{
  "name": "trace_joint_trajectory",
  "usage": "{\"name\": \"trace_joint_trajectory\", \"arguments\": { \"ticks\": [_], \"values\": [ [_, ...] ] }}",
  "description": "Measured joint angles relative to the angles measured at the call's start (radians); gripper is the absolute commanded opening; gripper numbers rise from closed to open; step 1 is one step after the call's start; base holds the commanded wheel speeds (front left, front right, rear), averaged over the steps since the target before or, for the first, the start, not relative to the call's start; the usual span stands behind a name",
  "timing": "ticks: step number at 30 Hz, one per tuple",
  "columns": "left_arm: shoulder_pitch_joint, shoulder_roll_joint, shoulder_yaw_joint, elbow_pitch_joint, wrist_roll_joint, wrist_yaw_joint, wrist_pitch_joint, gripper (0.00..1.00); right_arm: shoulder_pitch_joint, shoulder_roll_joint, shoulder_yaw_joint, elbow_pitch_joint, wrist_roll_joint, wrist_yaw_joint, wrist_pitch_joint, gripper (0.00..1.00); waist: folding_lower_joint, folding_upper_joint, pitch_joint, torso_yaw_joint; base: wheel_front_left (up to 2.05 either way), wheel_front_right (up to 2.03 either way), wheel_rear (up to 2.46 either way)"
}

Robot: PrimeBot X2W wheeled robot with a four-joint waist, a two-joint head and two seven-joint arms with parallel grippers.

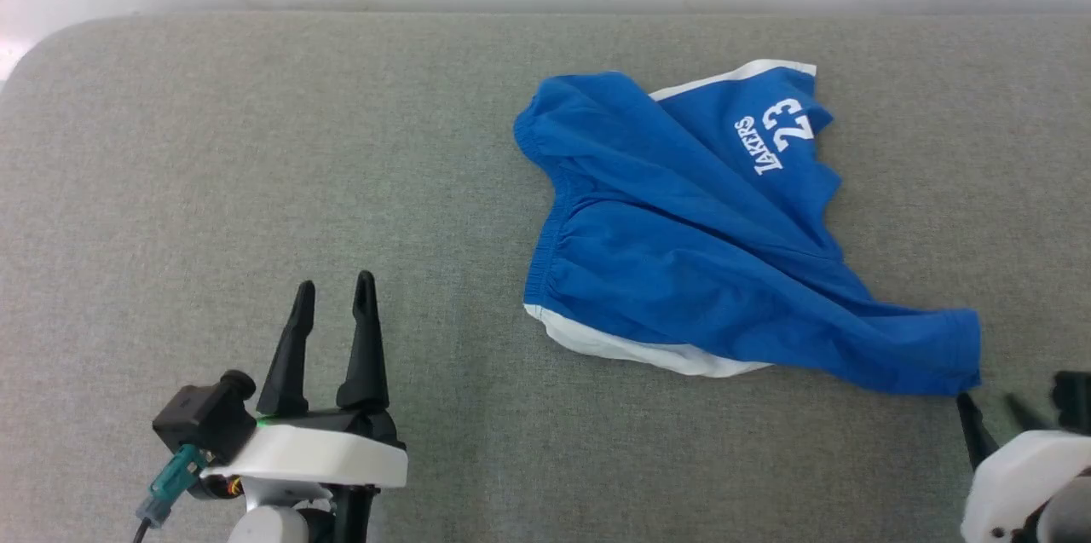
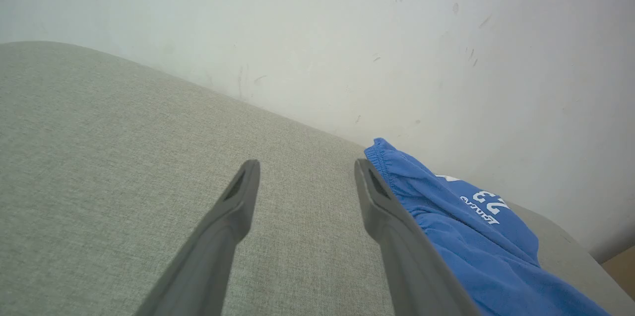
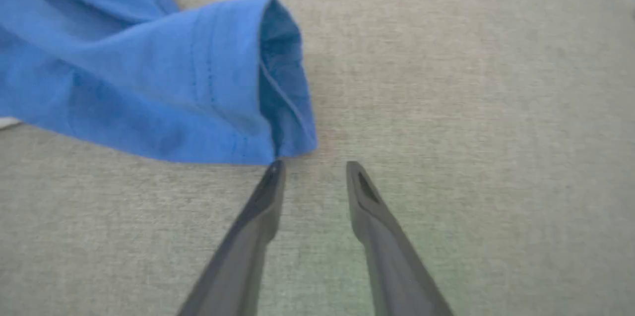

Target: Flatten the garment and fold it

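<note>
Our right gripper point(image 3: 314, 165), jaws parted and empty, sits at the near hem corner of the crumpled shorts point(image 1: 682, 245) on the grey pad point(image 1: 256, 142), left gripper point(image 1: 335, 280) open well apart; a shallow pinch, we judge, could miss the hem or drag it into more folds.

Bare indoor room, exact kind unclear, grey fabric-covered surface point(image 1: 256, 185) with rounded corner, set against scuffed white wall point(image 2: 347, 33)
</note>
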Motion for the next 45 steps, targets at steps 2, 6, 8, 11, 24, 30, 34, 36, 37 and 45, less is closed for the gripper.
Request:
{"name": "trace_joint_trajectory", "arguments": {
  "ticks": [2,6,8,11,24,30,34,36,37,45],
  "values": [
    [0.001,0.000,-0.001,0.004,0.005,0.000,0.000,1.00,-0.006,0.016,-0.026,-0.017,-0.014,0.000,-0.019,1.00,0.0000,0.0000,-0.005,-0.004,0.00,0.00,0.00],
    [0.004,0.000,-0.004,0.008,0.008,0.000,0.000,1.00,-0.026,0.034,-0.035,-0.099,-0.016,0.000,-0.041,1.00,0.0000,0.0000,-0.016,-0.007,0.00,0.00,0.00],
    [0.005,0.000,-0.004,0.010,0.011,0.000,0.000,1.00,-0.048,0.039,-0.023,-0.166,-0.010,0.000,-0.036,1.00,-0.0001,0.0000,-0.021,-0.008,0.00,0.00,0.00],
    [0.005,0.000,-0.005,0.009,0.011,0.000,0.000,1.00,-0.075,0.032,0.001,-0.216,-0.009,0.000,-0.020,1.00,-0.0001,0.0000,-0.019,-0.008,0.00,0.00,0.00],
    [-0.012,-0.001,-0.027,0.009,-0.002,0.000,0.000,1.00,-0.244,-0.223,0.271,-0.002,0.086,0.000,0.229,0.94,0.0001,0.0000,0.043,0.037,0.00,0.00,0.00],
    [-0.024,-0.001,-0.024,0.010,-0.005,0.000,0.000,1.00,-0.283,-0.269,0.313,0.053,0.115,0.000,0.233,0.00,0.0001,0.0000,0.066,0.065,0.00,0.00,0.00],
    [-0.025,-0.001,-0.024,0.009,-0.012,0.005,0.000,1.00,-0.308,-0.285,0.309,0.053,0.114,0.000,0.204,0.00,0.0002,0.0000,0.072,0.071,0.00,0.00,0.00],
    [-0.027,-0.001,-0.025,0.009,-0.018,0.005,0.000,1.00,-0.327,-0.302,0.301,0.041,0.109,0.000,0.186,0.00,0.0001,0.0000,0.074,0.071,0.00,0.00,0.00],
    [-0.029,-0.001,-0.027,0.008,-0.021,0.005,0.000,1.00,-0.340,-0.313,0.297,0.032,0.103,0.000,0.178,0.00,0.0001,0.0000,0.076,0.071,0.00,0.00,0.00],
    [-0.066,-0.001,-0.056,0.008,-0.045,0.005,0.000,1.00,-0.497,-0.402,0.314,0.035,0.125,0.000,0.200,0.00,0.0002,0.0000,0.115,0.088,0.00,0.00,0.00]
  ]
}}
